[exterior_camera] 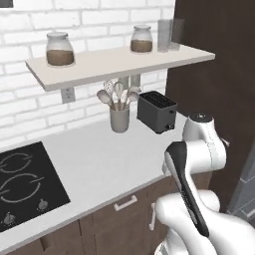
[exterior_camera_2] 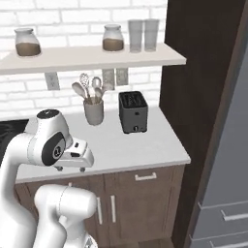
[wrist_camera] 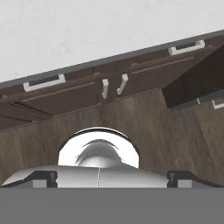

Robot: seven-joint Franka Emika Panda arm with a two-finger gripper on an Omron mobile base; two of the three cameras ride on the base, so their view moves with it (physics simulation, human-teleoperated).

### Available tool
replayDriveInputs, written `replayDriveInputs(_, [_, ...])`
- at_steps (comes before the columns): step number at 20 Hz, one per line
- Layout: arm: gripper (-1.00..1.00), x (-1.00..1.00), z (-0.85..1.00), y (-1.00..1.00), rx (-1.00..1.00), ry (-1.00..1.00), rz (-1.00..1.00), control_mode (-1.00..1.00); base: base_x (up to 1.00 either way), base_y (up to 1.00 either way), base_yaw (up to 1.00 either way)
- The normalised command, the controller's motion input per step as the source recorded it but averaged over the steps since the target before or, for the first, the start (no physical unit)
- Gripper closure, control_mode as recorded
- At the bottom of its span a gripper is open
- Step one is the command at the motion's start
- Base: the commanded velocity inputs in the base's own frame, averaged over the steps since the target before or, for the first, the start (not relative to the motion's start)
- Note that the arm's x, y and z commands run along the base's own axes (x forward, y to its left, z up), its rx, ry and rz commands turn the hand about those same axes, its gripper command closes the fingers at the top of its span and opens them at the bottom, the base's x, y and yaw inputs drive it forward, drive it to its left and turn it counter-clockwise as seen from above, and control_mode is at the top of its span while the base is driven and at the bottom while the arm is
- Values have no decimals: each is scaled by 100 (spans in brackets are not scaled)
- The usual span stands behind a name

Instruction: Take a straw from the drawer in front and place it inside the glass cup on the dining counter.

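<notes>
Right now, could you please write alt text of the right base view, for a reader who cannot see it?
A white robot arm with dark joints rises before a white worktop over dark brown cabinets, where a shallow drawer with a short silver bar handle is shut. On the worktop stand a black toaster and a grey utensil holder; a shelf above carries two jars and two tall glasses.

White worktop [exterior_camera_2: 145, 145] bears toaster [exterior_camera_2: 133, 112], utensil crock [exterior_camera_2: 94, 112]

- The drawer [exterior_camera_2: 145, 178] was shut, its dark brown wood front flush under the white worktop, short silver bar handle horizontal.
</notes>
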Motion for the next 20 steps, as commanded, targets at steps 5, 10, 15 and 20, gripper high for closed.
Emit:
replayDriveInputs(5, [-100,0,0,0,0,0,0,100,-47,20,-42])
replayDriveInputs(10, [-100,0,0,0,0,0,0,100,-45,4,-44])
replayDriveInputs(15, [-100,0,0,0,0,0,0,100,-34,0,-46])
replayDriveInputs(20, [-100,0,0,0,0,0,0,100,-29,-1,-50])
